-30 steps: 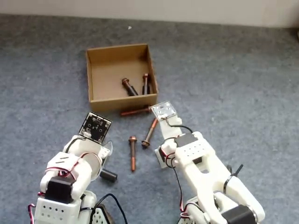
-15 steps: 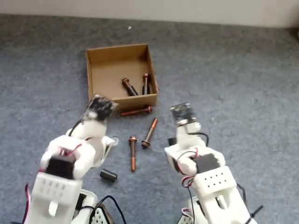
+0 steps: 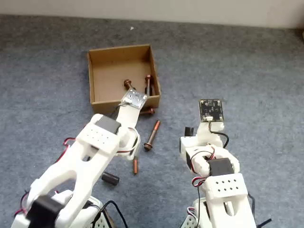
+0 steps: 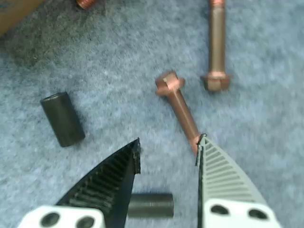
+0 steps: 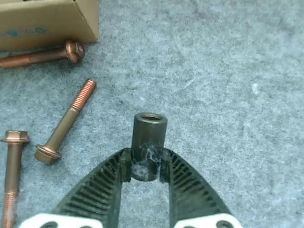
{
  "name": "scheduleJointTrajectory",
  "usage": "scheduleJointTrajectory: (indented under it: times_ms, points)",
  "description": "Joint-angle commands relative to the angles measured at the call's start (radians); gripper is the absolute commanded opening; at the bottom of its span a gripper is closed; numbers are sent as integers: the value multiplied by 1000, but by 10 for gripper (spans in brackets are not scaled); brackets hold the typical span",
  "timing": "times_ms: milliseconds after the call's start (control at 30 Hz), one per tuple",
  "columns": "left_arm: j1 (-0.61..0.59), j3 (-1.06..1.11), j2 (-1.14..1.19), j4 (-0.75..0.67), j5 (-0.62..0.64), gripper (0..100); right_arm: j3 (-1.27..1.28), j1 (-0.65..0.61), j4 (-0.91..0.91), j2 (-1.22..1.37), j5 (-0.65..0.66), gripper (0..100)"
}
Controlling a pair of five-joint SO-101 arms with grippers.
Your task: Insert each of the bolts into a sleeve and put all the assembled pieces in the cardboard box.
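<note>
Held a dark sleeve (image 5: 149, 128) pinched in the right gripper (image 5: 145, 154); hung the left gripper (image 4: 169, 140) part open above a loose bolt (image 4: 178, 107). Seemingly mid-assembly; needed next to close on that bolt.

From above, the left arm (image 3: 97, 137) covers part of the box's (image 3: 118, 48) 6 o'clock wall, all but the head of the wall bolt (image 3: 151, 111), the head end of the near bolt (image 3: 135, 166) at the box's 6 o'clock, and one boxed bolt's (image 3: 127, 84) shank. In the left wrist view the left gripper (image 4: 169, 140) partly hides a sleeve (image 4: 151, 205), and the frame cuts the upright bolt (image 4: 217, 42). In the right wrist view the frame cuts the box and near bolt, and the held sleeve's (image 5: 148, 133) base shows between the right gripper's fingers
</note>
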Motion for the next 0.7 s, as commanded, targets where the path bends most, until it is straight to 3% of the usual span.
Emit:
scheduleJointTrajectory:
  times_ms: [0,167,467,667]
  points:
    - [13,-67,122,-110,58,212,-4,13,-25,-25,-8,5]
    - [12,-105,255,-166,84,210,-2,13,-25,-25,-8,5]
    - [15,-234,447,-117,206,207,-2,12,-25,-25,-8,5]
    - [15,-251,452,-103,204,37,-2,12,-25,-25,-8,5]
